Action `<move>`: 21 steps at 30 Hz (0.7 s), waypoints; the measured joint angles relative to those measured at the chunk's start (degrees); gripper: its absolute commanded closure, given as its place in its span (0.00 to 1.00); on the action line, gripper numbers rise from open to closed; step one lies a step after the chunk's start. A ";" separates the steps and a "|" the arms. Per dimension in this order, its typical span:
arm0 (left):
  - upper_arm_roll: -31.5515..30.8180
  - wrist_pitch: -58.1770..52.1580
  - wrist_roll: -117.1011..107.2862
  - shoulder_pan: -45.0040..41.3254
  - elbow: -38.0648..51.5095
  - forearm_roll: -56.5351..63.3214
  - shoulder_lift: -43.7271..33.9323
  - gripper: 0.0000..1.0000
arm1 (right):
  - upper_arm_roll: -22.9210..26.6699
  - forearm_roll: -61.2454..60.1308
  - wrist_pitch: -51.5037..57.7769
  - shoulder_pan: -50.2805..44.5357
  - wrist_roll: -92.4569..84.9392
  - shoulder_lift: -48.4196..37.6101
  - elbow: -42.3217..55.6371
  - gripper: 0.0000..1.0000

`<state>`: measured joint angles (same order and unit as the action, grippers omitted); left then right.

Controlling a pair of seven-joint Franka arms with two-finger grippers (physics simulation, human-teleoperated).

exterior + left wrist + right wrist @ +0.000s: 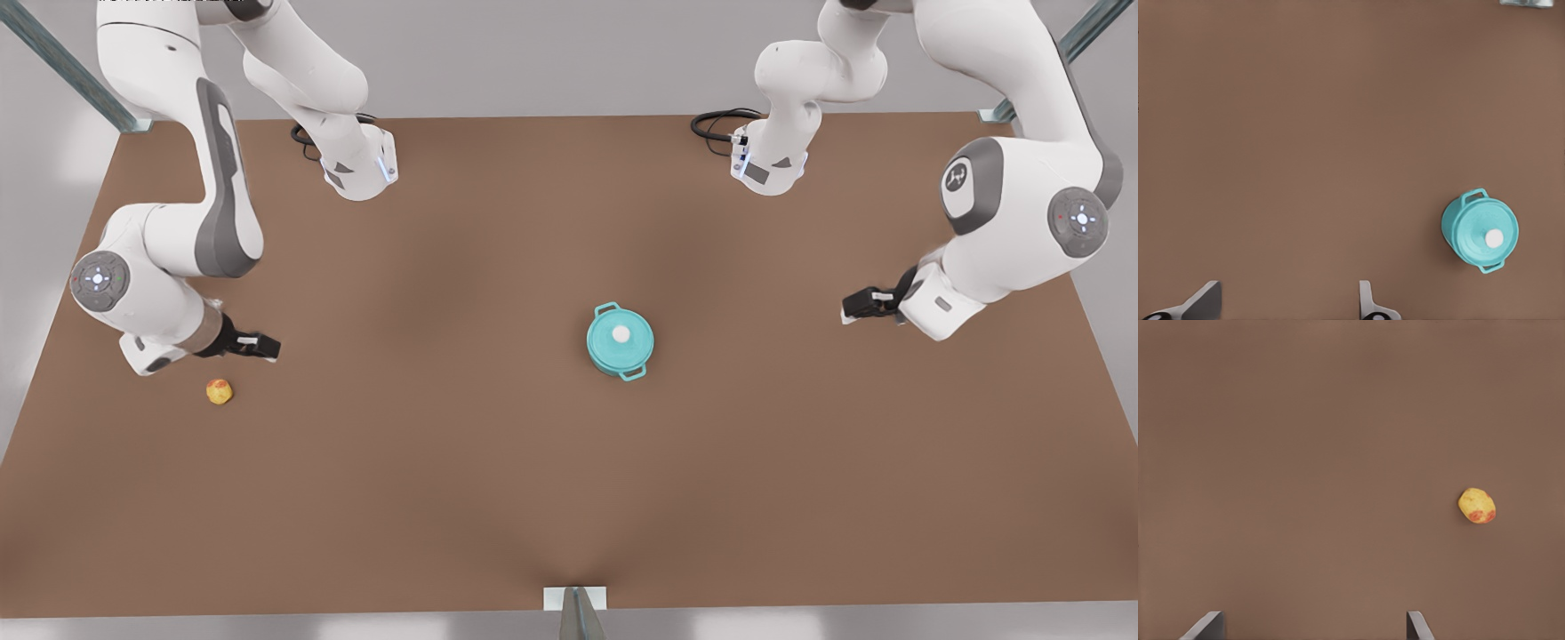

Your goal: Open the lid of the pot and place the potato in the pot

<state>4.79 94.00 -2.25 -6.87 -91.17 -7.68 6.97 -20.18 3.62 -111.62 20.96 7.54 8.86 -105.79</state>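
The pot lid (620, 337) sits closed on the pot (622, 359), its white knob (621, 333) at centre; the pot stands on the brown table (498, 498) near the middle, its two loop handles pointing to opposite sides. The potato (219, 391) lies on the bare table, well apart from the pot, toward the front view's left.

The right gripper (260, 346) hangs above the table just beside the potato. In the right wrist view its two fingertips (1205, 627) stand spread apart with nothing between them, and the potato (1477, 505) lies off to one side, clear of the gap between the fingers.

The left gripper (859, 307) hangs on the pot's other side, toward the front view's right, well apart from the pot. In the left wrist view its fingertips (1203, 303) are likewise spread and empty; the pot (1457, 239) with the pot lid (1485, 232) in place lies off to one side, outside the gap between the fingers.

Neither gripper touches any object.
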 measured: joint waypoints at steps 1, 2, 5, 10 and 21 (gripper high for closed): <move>-0.39 0.73 0.02 0.42 0.18 -0.03 0.17 0.00 | -0.04 0.43 -1.39 0.09 0.30 0.30 0.00 0.00; -1.13 1.39 0.05 0.85 0.67 -0.15 0.58 0.00 | -0.06 0.81 -2.55 0.08 0.48 0.54 -0.16 0.00; -10.54 2.92 -0.37 1.16 0.75 0.92 1.34 0.00 | -0.16 2.50 -5.18 -0.14 -1.35 0.74 -1.90 0.00; -18.94 3.99 -6.27 -15.08 17.11 8.37 16.36 0.00 | -0.26 6.85 -11.97 2.54 -7.59 1.02 -10.42 0.00; -18.95 19.90 -30.51 -21.93 5.31 14.14 26.61 0.00 | -6.71 14.89 -21.64 14.70 -19.43 18.32 -1.12 0.00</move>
<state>-14.16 113.91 -32.76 -28.80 -85.86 6.47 33.57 -26.89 18.50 -133.26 35.66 -11.89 27.18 -106.90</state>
